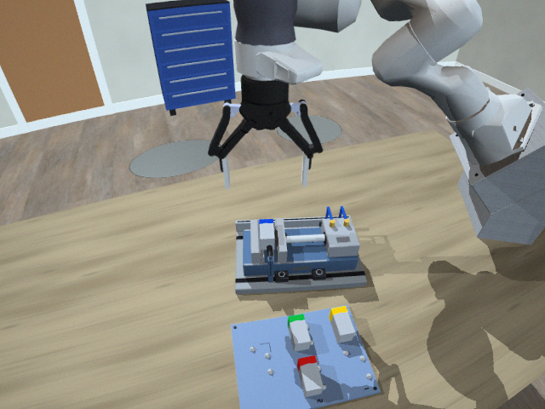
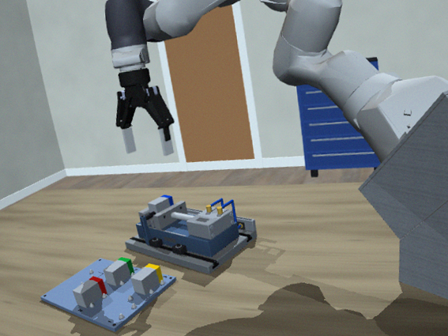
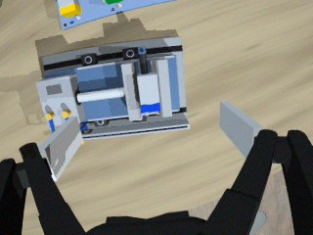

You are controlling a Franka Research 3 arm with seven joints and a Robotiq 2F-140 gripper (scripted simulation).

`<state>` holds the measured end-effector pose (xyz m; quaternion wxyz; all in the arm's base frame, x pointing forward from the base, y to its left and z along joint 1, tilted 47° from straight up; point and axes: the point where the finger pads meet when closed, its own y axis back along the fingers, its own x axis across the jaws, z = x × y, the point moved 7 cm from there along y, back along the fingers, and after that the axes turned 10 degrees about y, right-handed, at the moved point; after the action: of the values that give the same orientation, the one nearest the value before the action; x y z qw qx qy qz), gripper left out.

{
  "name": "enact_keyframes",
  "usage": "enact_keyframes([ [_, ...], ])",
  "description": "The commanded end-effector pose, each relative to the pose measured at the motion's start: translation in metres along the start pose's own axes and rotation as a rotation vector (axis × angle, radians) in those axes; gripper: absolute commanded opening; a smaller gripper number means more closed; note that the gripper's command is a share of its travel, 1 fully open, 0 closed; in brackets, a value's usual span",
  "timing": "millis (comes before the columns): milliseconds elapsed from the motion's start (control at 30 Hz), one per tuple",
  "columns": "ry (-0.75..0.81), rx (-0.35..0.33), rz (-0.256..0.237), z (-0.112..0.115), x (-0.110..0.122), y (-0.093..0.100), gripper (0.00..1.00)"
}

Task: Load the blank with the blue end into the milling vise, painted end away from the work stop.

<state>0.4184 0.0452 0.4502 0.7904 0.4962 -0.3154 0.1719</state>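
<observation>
The blue-ended blank (image 1: 266, 235) (image 2: 159, 204) (image 3: 148, 88) lies in the vise between the fixed jaw (image 1: 255, 242) (image 3: 164, 88) and the moving jaw (image 1: 280, 242) (image 3: 130, 93), top above both. Its blue end points away from the work stop (image 1: 270, 266) (image 3: 142, 61). It sits close to the fixed jaw, with a gap on the moving-jaw side; exact contacts and the low bars are hidden. My gripper (image 1: 266, 186) (image 2: 149, 151) (image 3: 149, 121) is open and empty, high above the vise. Green (image 1: 301, 336) (image 2: 117, 274), red (image 1: 311, 379) (image 2: 86, 293) and yellow (image 1: 343, 327) (image 2: 144, 281) blanks rest on the infeed plate (image 1: 250, 387) (image 2: 64, 294).
Blue hoses (image 1: 329, 212) (image 2: 234, 210) stand on the hosed end block (image 1: 342, 246) (image 2: 209, 227). The raised plate (image 1: 299, 286) (image 2: 196, 264) carries the vise. Several small pegs stand on the infeed plate. The blue cabinet (image 1: 193, 57) is far behind the table.
</observation>
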Motion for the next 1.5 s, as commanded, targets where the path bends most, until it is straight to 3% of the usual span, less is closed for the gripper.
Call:
enact_keyframes([
  [0, 0.009, -0.004, -0.003, 0.0015, -0.0008, -0.0060, 1.00],
  [1467, 0.011, -0.005, -0.004, -0.0005, -0.0003, -0.0159, 1.00],
])
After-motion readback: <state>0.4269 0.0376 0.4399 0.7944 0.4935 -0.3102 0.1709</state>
